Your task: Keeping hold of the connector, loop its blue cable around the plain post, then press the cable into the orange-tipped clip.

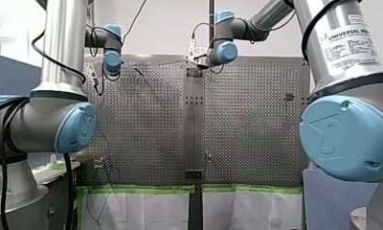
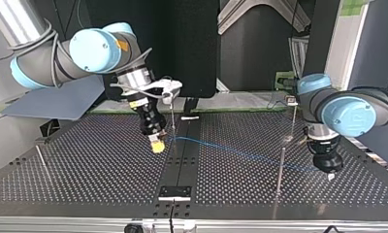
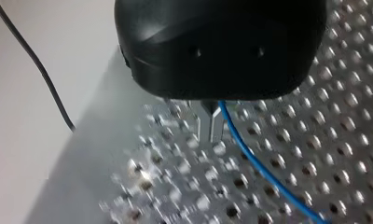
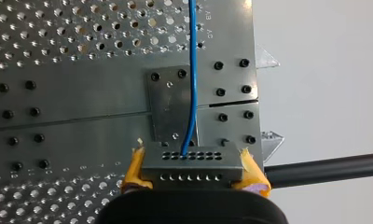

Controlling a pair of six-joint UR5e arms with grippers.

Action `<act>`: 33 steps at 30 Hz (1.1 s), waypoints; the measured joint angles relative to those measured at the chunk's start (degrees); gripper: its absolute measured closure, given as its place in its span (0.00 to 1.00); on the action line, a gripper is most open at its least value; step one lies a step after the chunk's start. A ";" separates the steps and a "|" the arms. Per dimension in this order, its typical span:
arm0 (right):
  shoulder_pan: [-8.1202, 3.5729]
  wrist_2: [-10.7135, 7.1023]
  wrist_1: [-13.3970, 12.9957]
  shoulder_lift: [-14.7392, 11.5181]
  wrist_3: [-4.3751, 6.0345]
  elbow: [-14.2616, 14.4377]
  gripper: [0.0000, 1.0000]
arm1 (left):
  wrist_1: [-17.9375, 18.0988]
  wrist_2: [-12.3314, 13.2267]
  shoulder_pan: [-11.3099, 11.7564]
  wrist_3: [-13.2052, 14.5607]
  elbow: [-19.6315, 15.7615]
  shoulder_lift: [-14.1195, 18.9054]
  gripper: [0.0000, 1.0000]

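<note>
In the right wrist view my right gripper point(image 4: 192, 181) has its yellow pads shut on a grey connector point(image 4: 190, 161) with rows of holes. The blue cable point(image 4: 192, 70) leaves the connector and runs ahead over the perforated plate. In the top view that gripper point(image 2: 157, 145) hovers near the table's middle seam, and the blue cable point(image 2: 240, 151) stretches across to my left gripper point(image 2: 329, 174) at the view's right. In the left wrist view, my left gripper's point(image 3: 211, 136) thin metal fingers are shut on the blue cable point(image 3: 254, 163), just above the table. A thin plain post point(image 2: 281, 170) stands beside the cable.
More thin posts stand on the perforated table point(image 2: 85, 170): one point(image 2: 292, 121) behind my left gripper, one point(image 2: 172, 121) by my right gripper, and a leaning one point(image 2: 42, 162) at the top view's left. A black bracket point(image 2: 174, 191) sits on the middle seam near the front edge.
</note>
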 joint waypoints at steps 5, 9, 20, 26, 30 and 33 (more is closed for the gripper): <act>-0.11 0.22 -0.47 1.64 -0.59 0.00 1.00 | 0.34 2.97 0.06 0.06 0.00 -0.63 1.00; -0.12 0.70 -1.08 3.18 -1.33 0.00 1.00 | 0.42 5.05 -0.48 0.14 0.00 -0.74 1.00; 0.14 2.23 -3.51 6.70 -1.51 0.01 1.00 | -0.35 11.15 -1.78 0.17 -0.02 -3.35 1.00; 1.22 2.69 -3.39 8.87 -1.58 0.03 1.00 | -0.54 10.37 -2.14 0.22 -0.26 -3.72 1.00; 2.12 2.86 -2.79 10.19 -1.66 0.07 1.00 | -0.19 9.34 -2.35 0.09 -1.25 -3.74 1.00; 2.82 2.91 -2.79 10.94 -1.74 0.29 1.00 | 0.10 8.83 -2.50 0.06 -2.15 -3.75 1.00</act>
